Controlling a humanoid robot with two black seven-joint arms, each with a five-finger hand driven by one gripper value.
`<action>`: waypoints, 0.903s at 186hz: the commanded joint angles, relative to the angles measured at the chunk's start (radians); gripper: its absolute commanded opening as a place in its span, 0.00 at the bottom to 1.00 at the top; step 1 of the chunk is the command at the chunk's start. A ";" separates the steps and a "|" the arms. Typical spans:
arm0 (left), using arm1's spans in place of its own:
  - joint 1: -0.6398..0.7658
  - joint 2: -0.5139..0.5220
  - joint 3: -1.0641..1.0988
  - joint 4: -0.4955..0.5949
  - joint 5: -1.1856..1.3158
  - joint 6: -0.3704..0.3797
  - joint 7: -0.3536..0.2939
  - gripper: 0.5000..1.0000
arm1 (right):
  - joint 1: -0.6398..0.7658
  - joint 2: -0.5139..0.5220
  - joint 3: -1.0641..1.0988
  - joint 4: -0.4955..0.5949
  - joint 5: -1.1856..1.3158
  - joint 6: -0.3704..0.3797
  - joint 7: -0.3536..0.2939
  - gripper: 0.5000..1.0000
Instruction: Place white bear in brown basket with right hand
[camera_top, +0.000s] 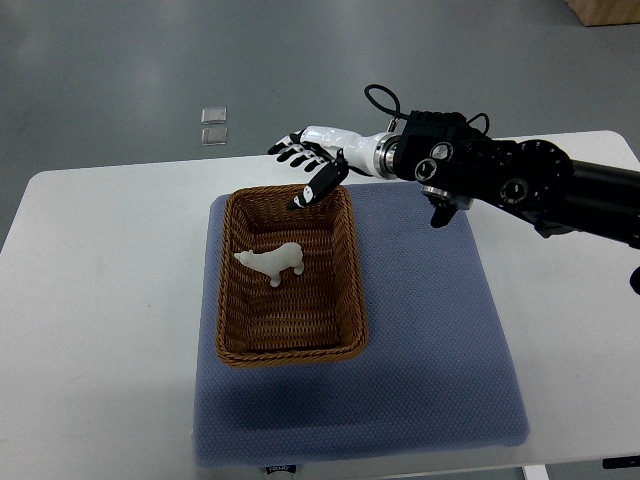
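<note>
Hovering over the far rim of the brown basket (291, 275), the right hand (312, 158) has its fingers (292, 152) spread apart and grips nothing, its thumb pointing down toward the basket's back edge. Its black arm (520, 180) reaches in from the right, wrist white, a cable looping above it. And the white bear (271, 261) is inside the basket, on the woven floor, nearer the far half, lying clear of the hand. The basket sits on a blue mat (420, 330), toward the mat's left side, and the mat covers the middle of the white table (100, 300). Beyond the table, two small clear squares (213, 125) lie on the grey floor.
</note>
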 joint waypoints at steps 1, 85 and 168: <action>0.000 0.000 0.000 -0.001 0.000 0.000 0.000 1.00 | -0.030 -0.045 0.107 -0.001 0.001 -0.004 0.000 0.72; 0.000 0.000 -0.002 -0.008 0.003 -0.002 0.005 1.00 | -0.525 0.070 0.941 -0.084 0.060 -0.032 0.087 0.72; 0.000 0.000 0.000 -0.008 0.003 -0.002 0.005 1.00 | -0.587 0.153 1.116 -0.195 0.493 -0.009 0.199 0.83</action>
